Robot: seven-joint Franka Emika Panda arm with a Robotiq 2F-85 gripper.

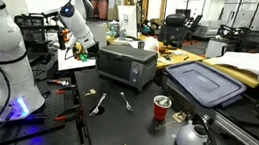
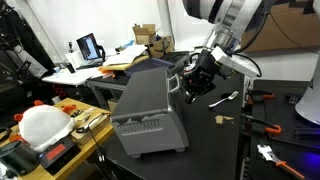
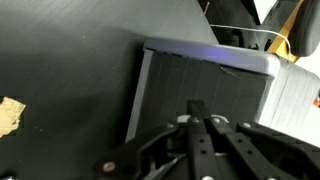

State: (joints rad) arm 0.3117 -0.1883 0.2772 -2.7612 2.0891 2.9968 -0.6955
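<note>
One clenched, empty gripper (image 3: 197, 108) hangs beside the toaster oven (image 3: 205, 80), whose markings are illegible.

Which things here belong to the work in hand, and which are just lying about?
In hand: toaster oven; shut jaws right by it.
Lying about: red cup, silver kettle, utensil, blue bin lid, laptop.
</note>
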